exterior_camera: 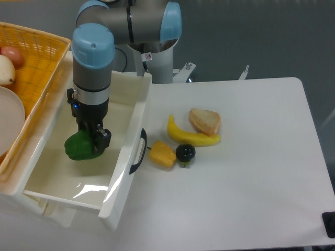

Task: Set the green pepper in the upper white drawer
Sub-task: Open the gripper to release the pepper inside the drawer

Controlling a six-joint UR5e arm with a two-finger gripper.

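The green pepper is glossy and lumpy and sits inside the upper white drawer, which is pulled open with its dark curved handle facing right. My gripper reaches down into the drawer from above. Its dark fingers are closed on the pepper's right side. I cannot tell whether the pepper rests on the drawer floor or hangs just above it.
A yellow woven basket with an onion, a pale fruit and a white plate stands left of the drawer. On the table right of the drawer lie a banana, a bread piece, a yellow pepper piece and a small black round fruit.
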